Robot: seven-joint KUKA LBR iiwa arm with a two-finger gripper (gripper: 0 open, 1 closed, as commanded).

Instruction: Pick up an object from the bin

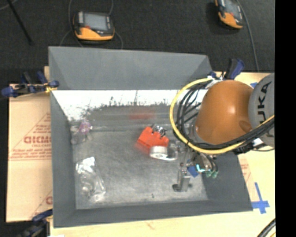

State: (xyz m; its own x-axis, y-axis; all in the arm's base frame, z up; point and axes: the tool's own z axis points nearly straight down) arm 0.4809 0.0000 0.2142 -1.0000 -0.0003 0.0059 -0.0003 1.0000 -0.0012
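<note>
Contents, by count. One grey metal bin (138, 74) holds four loose things:

- one orange-red plastic block (149, 137)
- one white round spool-like piece (159, 152)
- one crumpled piece of clear plastic (90, 178)
- one small clear, faintly purple item (83, 128), whose kind cannot be made out

On the dark floor beyond the bin's far wall lie two orange-and-black handheld devices, the left device (93, 25) and the right device (230, 12). Total: seven things, of six kinds.
</note>
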